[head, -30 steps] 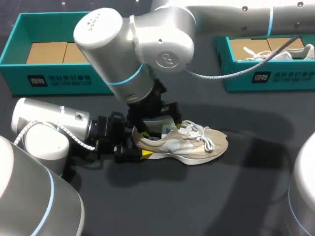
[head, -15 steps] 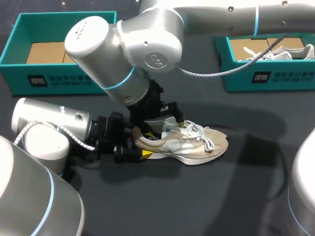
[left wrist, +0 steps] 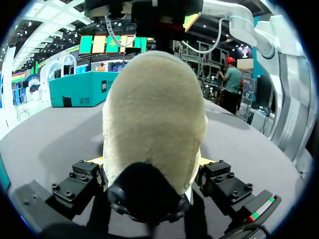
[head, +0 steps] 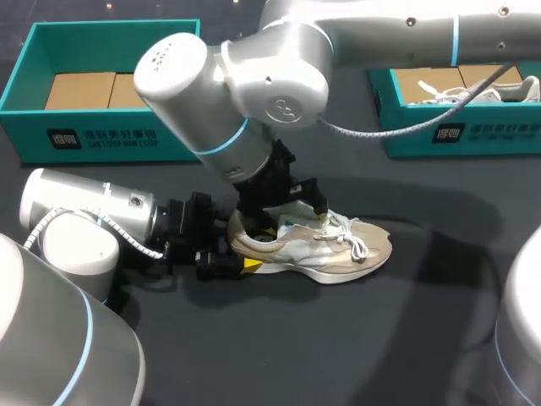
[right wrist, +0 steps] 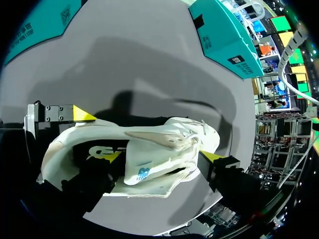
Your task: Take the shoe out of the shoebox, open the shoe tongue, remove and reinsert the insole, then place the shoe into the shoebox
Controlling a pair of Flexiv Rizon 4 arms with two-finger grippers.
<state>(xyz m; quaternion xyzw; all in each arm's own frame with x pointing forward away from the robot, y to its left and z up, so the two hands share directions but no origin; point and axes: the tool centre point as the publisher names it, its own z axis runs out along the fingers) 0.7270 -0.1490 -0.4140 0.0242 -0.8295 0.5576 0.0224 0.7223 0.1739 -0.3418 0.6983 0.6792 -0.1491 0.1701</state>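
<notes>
- Centrally on the dark bench (head: 355, 338) the shoe (head: 338, 245) lies on its sole, outside both boxes, with its heel toward my left arm and its toe toward my right side.
- At the shoe's heel, the left gripper (head: 241, 249) lies low along the bench. In the left wrist view its fingers (left wrist: 97, 160) are clenched on the heel from both sides, grasping the shoe.
- Above the shoe's opening, the right gripper (head: 287, 222) comes down from an arm that crosses over from the far right. Its fingers (right wrist: 212, 156) are released and spread wide, one tip down inside the shoe's mouth and the other beside the laces (head: 348, 233).
- Beyond the shoe's heel, at the far edge of the bench, stands a teal shoebox (head: 101, 139) with its open top up and cardboard inside.
- Beyond the shoe's toe, also at the far edge, a second teal shoebox (head: 473, 135) holds another shoe (head: 499, 91).
- Past the shoe's toe and on its near side the bench is bare. The heel side and the space above the shoe are crowded by both arms.
</notes>
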